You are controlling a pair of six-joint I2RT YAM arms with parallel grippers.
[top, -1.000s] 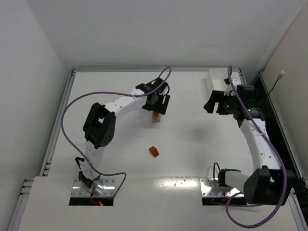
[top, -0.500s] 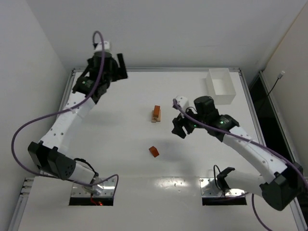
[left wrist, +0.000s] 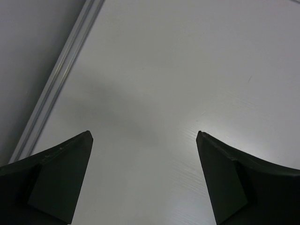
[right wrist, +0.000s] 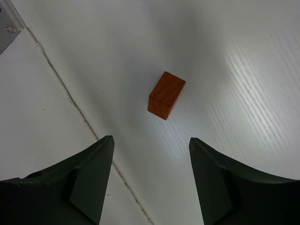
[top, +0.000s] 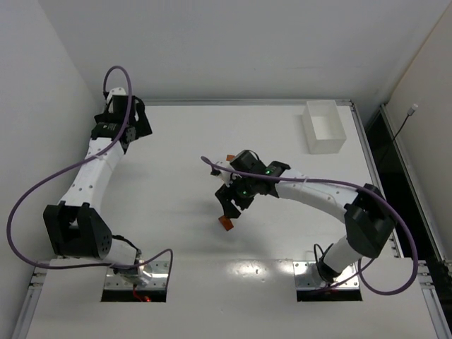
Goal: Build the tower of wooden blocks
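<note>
Since half a sec ago the right arm has swung from mid-right across to the table centre. The left arm has pulled back lower in the far-left corner.

Top view: right gripper [top: 229, 209] hangs just beside the loose orange block [top: 226, 224], which lies near-centre on the table [top: 169, 212]. Its forearm passes right next to the wood block tower [top: 229, 157], of which only an orange top shows. Left gripper [top: 135, 121] is far-left, well apart from both. White tray [top: 325, 127] sits far-right.

Left wrist view: fingers [left wrist: 56, 183] spread wide, nothing btwn them, only bare table and the edge rail [left wrist: 56, 89].

Right wrist view: jaws spread and empty. The orange block [right wrist: 166, 95] lies ahead of the fingertips, not btwn them, and skewed to the jaw line.

Risks:
- Closing now would prob. catch air.
- Closing w/o squaring up could twist or flick the block away.
- With the forearm so near the tower, a careless lift or swing could knock it over.
</note>
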